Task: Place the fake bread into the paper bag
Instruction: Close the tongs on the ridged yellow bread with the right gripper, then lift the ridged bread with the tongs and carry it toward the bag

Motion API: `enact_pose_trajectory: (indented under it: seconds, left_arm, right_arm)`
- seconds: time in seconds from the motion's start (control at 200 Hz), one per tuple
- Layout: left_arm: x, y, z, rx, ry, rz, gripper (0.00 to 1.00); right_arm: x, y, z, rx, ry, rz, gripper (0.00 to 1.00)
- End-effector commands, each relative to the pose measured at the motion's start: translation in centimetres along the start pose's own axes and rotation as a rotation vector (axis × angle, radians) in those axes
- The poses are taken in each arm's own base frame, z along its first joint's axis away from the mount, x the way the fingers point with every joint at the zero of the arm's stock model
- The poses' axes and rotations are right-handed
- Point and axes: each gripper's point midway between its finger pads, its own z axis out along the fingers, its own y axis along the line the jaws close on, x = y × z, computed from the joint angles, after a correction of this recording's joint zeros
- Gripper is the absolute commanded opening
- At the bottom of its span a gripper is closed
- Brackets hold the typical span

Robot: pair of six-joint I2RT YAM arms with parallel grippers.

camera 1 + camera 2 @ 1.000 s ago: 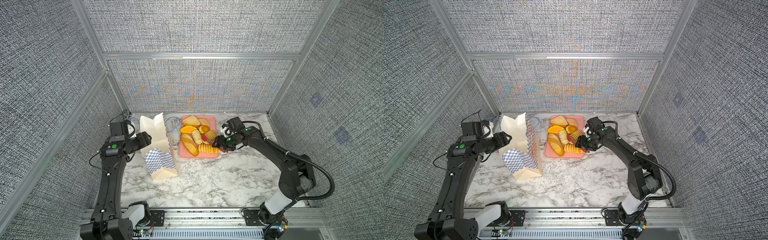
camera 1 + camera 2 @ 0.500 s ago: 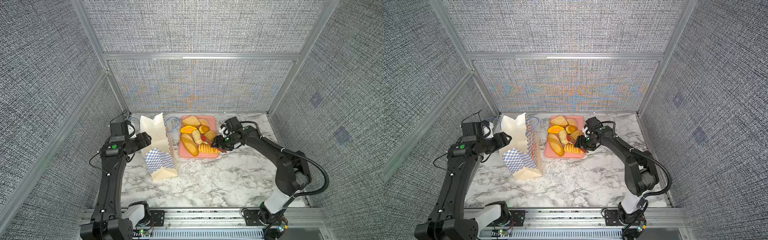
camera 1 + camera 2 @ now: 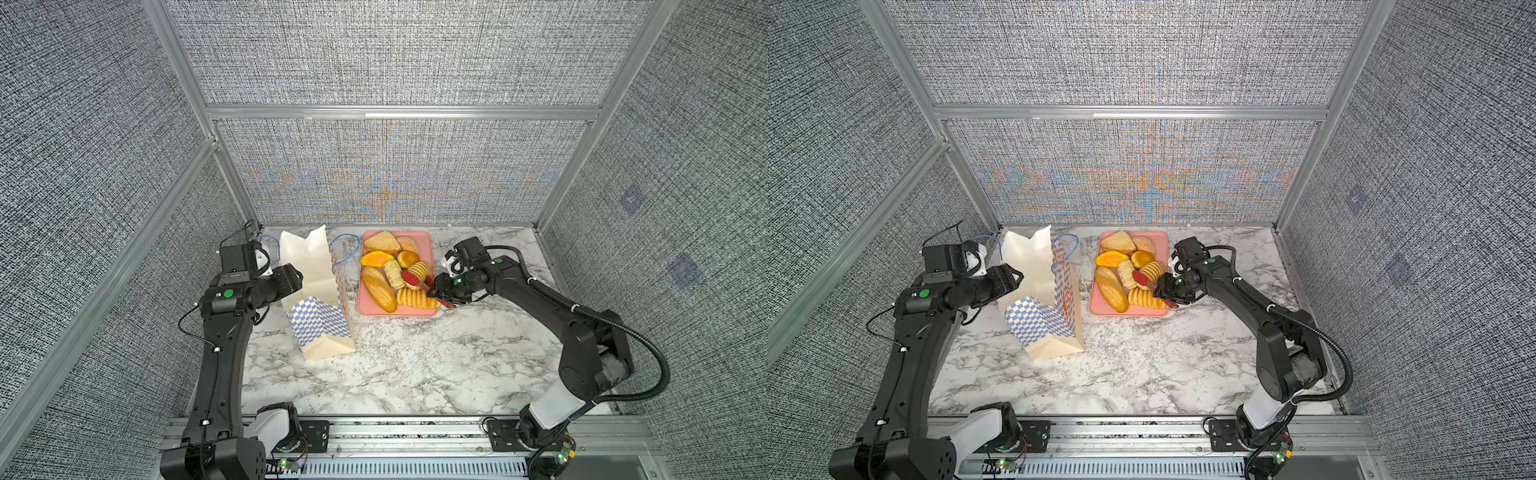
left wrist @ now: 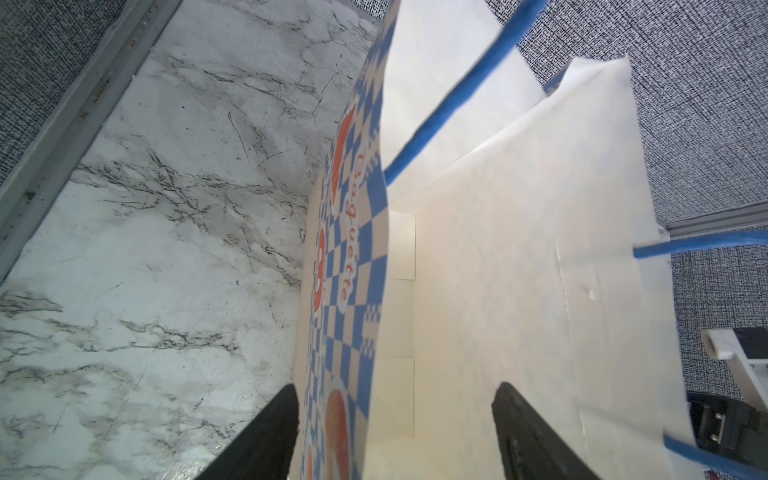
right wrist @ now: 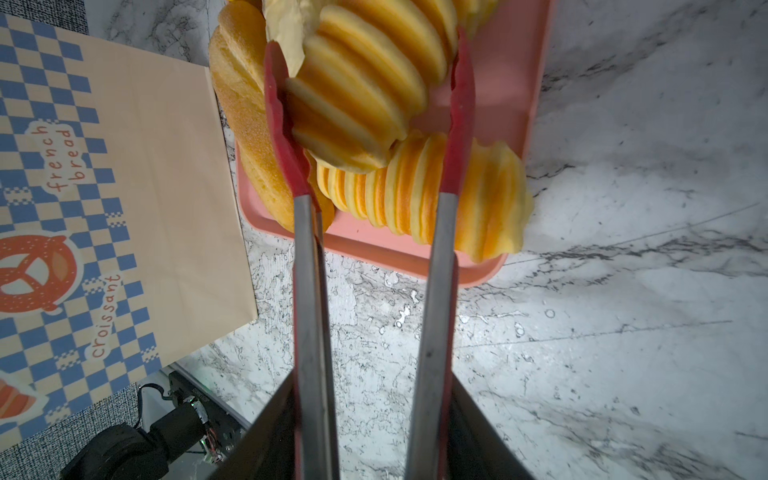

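The fake bread lies piled on a pink tray (image 3: 428,245) (image 3: 1160,245): a long loaf (image 3: 378,289), ridged striped rolls, a round bun, an orange piece. My right gripper (image 3: 436,289) (image 3: 1160,289) (image 5: 370,382) is shut on the red tongs (image 3: 413,280) (image 5: 309,291). The tong tips sit close against both sides of a striped roll (image 5: 365,91) (image 3: 419,270). The paper bag (image 3: 316,291) (image 3: 1042,307) (image 4: 498,249) stands open left of the tray. My left gripper (image 3: 297,276) (image 4: 395,395) is open astride the bag's wall, one finger inside, one outside.
A second striped roll (image 5: 478,199) lies at the tray's near edge under the tongs. Blue cord handles (image 4: 449,112) cross above the bag's mouth. Marble tabletop (image 3: 415,365) spreads in front, and grey panel walls close the back and sides.
My right gripper has squeezed the tongs narrower, bringing the tips in on the striped roll, and its arm has shifted slightly. The left arm and bag have not moved.
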Motion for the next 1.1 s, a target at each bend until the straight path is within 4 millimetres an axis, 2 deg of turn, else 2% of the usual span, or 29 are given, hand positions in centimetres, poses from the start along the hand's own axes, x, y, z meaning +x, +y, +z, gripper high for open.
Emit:
enact_pose_trajectory:
  seconds: [0.0, 0.48, 0.625, 0.735, 0.815, 1.095]
  left_arm:
    - [-0.5, -0.1, -0.1, -0.003, -0.018, 0.013, 0.75]
    - [-1.1, -0.4, -0.8, -0.007, -0.029, 0.024, 0.79]
    - [-1.1, -0.4, -1.3, -0.011, -0.034, 0.03, 0.79]
    - [-1.1, -0.5, -1.6, -0.014, -0.039, 0.037, 0.7]
    - [-1.0, -0.3, -1.6, -0.022, -0.034, 0.041, 0.59]
    - [-0.6, 0.0, -1.3, -0.032, -0.018, 0.042, 0.31]
  right_arm:
    - [-0.3, 0.6, -0.7, -0.023, -0.03, -0.009, 0.49]
    - [0.1, 1.5, -3.7, -0.033, -0.078, -0.029, 0.49]
    - [0.1, 2.0, -5.2, -0.038, -0.103, -0.042, 0.48]
    - [0.0, 2.7, -6.7, -0.044, -0.129, -0.061, 0.48]
    - [-0.2, 3.4, -8.0, -0.043, -0.154, -0.082, 0.48]
    - [-0.6, 7.0, -12.9, -0.055, -0.24, -0.188, 0.48]
